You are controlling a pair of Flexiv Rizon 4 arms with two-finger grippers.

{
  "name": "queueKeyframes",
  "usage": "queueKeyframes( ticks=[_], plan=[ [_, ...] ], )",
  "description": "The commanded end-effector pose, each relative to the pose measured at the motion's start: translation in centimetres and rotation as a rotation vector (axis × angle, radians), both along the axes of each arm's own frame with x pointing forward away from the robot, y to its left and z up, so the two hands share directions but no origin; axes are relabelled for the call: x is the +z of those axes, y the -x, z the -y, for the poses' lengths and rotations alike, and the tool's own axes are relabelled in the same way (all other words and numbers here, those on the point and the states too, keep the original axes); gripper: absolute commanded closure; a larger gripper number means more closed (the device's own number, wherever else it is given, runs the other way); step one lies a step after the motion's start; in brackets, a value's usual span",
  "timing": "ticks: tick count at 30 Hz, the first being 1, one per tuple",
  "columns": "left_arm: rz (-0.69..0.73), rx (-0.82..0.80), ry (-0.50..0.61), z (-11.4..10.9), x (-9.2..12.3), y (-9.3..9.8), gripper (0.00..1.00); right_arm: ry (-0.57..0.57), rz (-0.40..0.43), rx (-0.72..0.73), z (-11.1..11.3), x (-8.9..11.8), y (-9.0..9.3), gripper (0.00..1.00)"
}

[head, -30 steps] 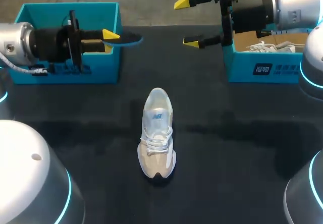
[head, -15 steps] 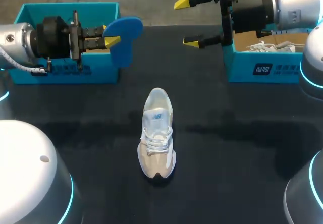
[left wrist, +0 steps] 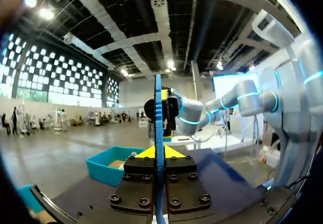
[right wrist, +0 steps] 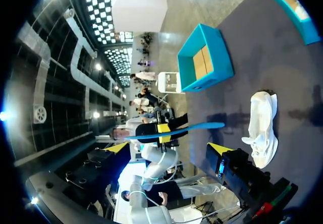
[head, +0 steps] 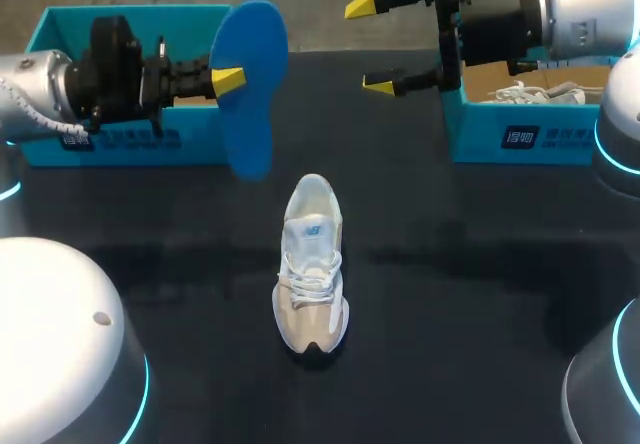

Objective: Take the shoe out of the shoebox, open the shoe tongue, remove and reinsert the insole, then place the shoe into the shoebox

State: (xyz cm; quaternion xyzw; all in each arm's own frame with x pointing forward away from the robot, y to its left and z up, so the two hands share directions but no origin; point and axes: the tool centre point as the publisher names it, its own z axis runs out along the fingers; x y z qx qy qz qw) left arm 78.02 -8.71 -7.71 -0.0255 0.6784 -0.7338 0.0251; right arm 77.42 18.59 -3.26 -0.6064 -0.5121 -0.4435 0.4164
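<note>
Tabletop [head: 450,294] has the shoe [head: 312,264] in the middle. Left tool [head: 228,77], pinching the insole [head: 248,129], just swung it upright, so reinserting looks next. Right tool [head: 370,44] is spread, empty.

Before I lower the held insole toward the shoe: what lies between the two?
Nothing. The head view shows only bare black table between the insole and the shoe.

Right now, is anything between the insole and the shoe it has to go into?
Nothing visible. The left gripper holds the insole in the air near the shoe heel, with only bare table between them. The right gripper is open, off to the side.
</note>
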Motion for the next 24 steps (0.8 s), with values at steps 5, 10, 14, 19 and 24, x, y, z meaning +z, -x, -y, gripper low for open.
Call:
queueKeyframes(
  ticks=[5, 10, 14, 19, 24],
  plan=[
    [-0.567, -0.114, 0.116, -0.1, -0.2, -0.7, 1.0, 0.002, -0.001, -0.001, -0.3, 0.0, -0.1, 0.0],
    [-0.771, -0.139, 0.135, 0.2, 0.1, -0.6, 1.0, 0.002, -0.001, -0.001, -0.3, 0.0, -0.1, 0.0],
    [-0.929, -0.166, 0.145, 0.2, 0.3, -0.3, 1.0, 0.002, -0.001, -0.001, -0.3, 0.0, -0.1, 0.0],
    [-1.076, -0.19, 0.163, 0.1, -0.4, -0.3, 1.0, 0.002, -0.001, -0.001, -0.3, 0.0, -0.1, 0.0],
    [-1.199, -0.211, 0.165, 0.1, -1.9, -0.5, 1.0, 0.002, -0.001, -0.001, -0.3, 0.0, -0.1, 0.0]
  ],
)
